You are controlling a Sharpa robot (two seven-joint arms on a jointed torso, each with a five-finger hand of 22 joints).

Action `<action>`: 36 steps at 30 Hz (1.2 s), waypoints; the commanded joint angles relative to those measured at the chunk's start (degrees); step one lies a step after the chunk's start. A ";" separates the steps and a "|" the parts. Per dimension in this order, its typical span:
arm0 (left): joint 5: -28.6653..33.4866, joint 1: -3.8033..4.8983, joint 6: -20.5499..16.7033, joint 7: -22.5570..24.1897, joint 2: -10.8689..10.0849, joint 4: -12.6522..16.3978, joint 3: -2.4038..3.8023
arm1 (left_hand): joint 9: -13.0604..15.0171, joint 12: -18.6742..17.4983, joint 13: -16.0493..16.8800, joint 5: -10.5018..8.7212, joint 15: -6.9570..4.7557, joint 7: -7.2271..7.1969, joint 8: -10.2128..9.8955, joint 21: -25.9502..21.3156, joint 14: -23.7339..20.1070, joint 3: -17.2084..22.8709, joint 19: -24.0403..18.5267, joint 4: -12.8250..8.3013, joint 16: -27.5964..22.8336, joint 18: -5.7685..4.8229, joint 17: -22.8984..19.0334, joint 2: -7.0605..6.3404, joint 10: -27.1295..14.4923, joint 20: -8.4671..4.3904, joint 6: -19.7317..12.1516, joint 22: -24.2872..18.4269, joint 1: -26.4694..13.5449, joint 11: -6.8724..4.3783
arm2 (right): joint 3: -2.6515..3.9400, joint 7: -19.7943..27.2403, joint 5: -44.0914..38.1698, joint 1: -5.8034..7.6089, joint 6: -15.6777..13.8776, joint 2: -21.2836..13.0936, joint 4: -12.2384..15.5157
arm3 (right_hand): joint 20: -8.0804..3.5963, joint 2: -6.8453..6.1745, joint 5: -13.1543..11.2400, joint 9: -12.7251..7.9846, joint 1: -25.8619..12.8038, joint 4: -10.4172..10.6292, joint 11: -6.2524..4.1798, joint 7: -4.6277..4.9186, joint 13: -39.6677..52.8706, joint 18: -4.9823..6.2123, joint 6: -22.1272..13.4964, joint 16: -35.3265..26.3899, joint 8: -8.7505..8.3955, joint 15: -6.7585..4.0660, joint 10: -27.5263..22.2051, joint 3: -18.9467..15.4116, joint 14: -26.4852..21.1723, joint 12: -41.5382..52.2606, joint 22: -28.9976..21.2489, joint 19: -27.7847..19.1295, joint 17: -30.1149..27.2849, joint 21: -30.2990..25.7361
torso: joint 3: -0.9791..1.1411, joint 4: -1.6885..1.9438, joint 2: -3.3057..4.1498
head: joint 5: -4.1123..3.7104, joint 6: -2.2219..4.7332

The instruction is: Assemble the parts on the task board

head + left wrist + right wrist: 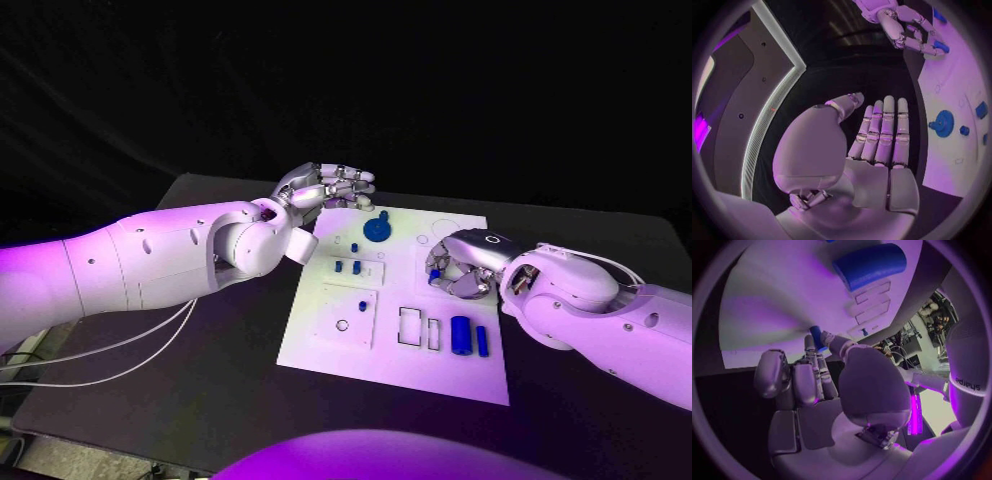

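Pinching a small blue part (816,336) over the task board (325,345), right hand (464,268); left hand (879,135) flat-fingered, empty; blue cylinder (460,334) unseated, assembly evidently incomplete.

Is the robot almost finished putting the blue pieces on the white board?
Not yet. A round blue part and four small pegs already sit on the task board. The right hand pinches a small blue piece over it. The blue cylinder lies loose, and the left hand holds nothing.
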 commanded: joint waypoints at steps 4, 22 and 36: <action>-0.12 0.06 1.04 0.40 0.08 -0.02 0.05 | -0.06 0.13 0.08 0.00 0.45 1.03 -0.20 -0.10 -0.01 -0.17 0.43 -0.04 -0.23 0.56 0.05 0.65 -0.31 0.07 -0.50 -0.05 0.09 -0.09 | 0.11 -1.42 -1.21 -0.30 -4.99 -1.02 2.02 | -0.18 1.65 0.10 1.88 0.66 -0.11 -0.63 -0.66 0.34 -0.56 0.92 0.30 1.18 -0.51 1.32 0.38 0.80 0.27 5.08 0.39 0.10 0.42 | 0.00 -0.08 -0.07 | -0.08 0.24; -0.12 0.06 1.09 0.50 0.43 -1.07 0.05 | -0.05 0.25 0.11 -0.01 0.47 1.03 -0.19 -0.25 0.02 -0.30 0.53 0.08 -0.28 0.56 0.17 0.63 -0.34 0.10 -0.49 -0.15 -0.11 -0.07 | 1.17 -0.67 6.35 0.34 -11.02 -3.25 14.30 | -0.28 1.36 0.17 2.28 0.53 -0.27 -0.66 -0.64 0.37 -0.73 0.76 0.53 1.55 -0.56 1.43 0.30 0.90 0.07 5.50 0.75 0.48 1.22 | 0.02 -0.12 -0.07 | 0.36 0.29; -0.11 0.06 1.16 0.54 1.08 -1.37 0.05 | -0.05 0.25 0.11 -0.01 0.47 1.03 -0.19 -0.25 0.02 -0.30 0.53 0.08 -0.28 0.56 0.17 0.63 -0.34 0.10 -0.49 -0.15 -0.11 -0.07 | -0.19 1.34 7.04 -3.15 -9.94 4.90 11.27 | -0.33 1.43 0.30 2.54 0.76 -0.56 -0.61 -0.51 0.39 -0.69 0.38 0.53 1.70 -0.56 1.36 0.53 0.92 -0.16 5.47 0.70 0.40 1.02 | -0.02 0.01 0.07 | 1.13 0.06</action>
